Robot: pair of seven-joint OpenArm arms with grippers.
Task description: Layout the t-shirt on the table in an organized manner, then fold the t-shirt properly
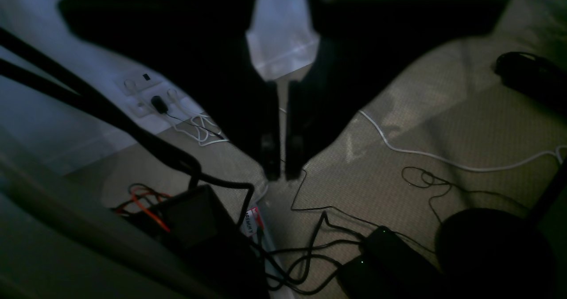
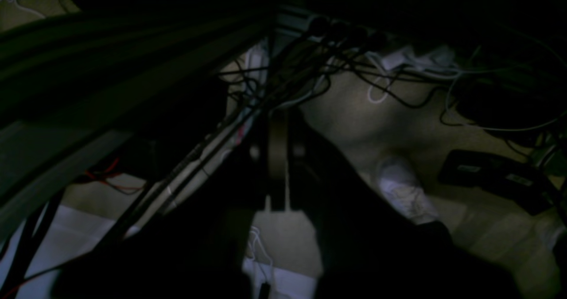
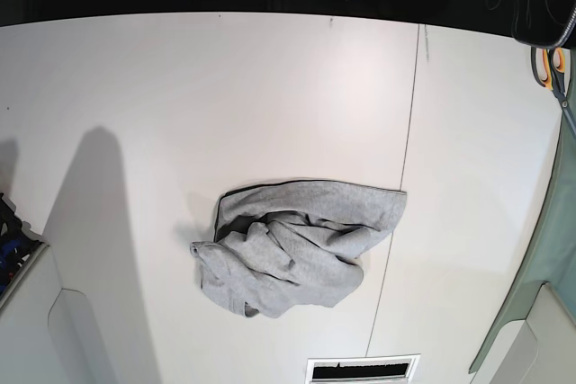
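The t-shirt (image 3: 297, 249) lies in a crumpled heap on the white desk (image 3: 180, 114), a little toward six o'clock of its centre, with one hem edge stretched out toward three o'clock, touching the thin dark seam line (image 3: 409, 141). No printed letters show, so the print seems to be face down or folded inside.

Neither arm reaches over the desk in the base view. The left claw (image 1: 279, 166) hangs over carpeted floor strewn with cables (image 1: 310, 246), its jaws nearly touching and holding nothing. The right claw (image 2: 277, 166) is dim in its own wrist view, pointing at the same clutter; its jaws look pressed together and empty.

The risk from here is judged to be twofold. Loose cables could snag an arm as it swings up. And a pinch into the middle of the heap may catch several layers at once, dragging the bundle instead of spreading it.
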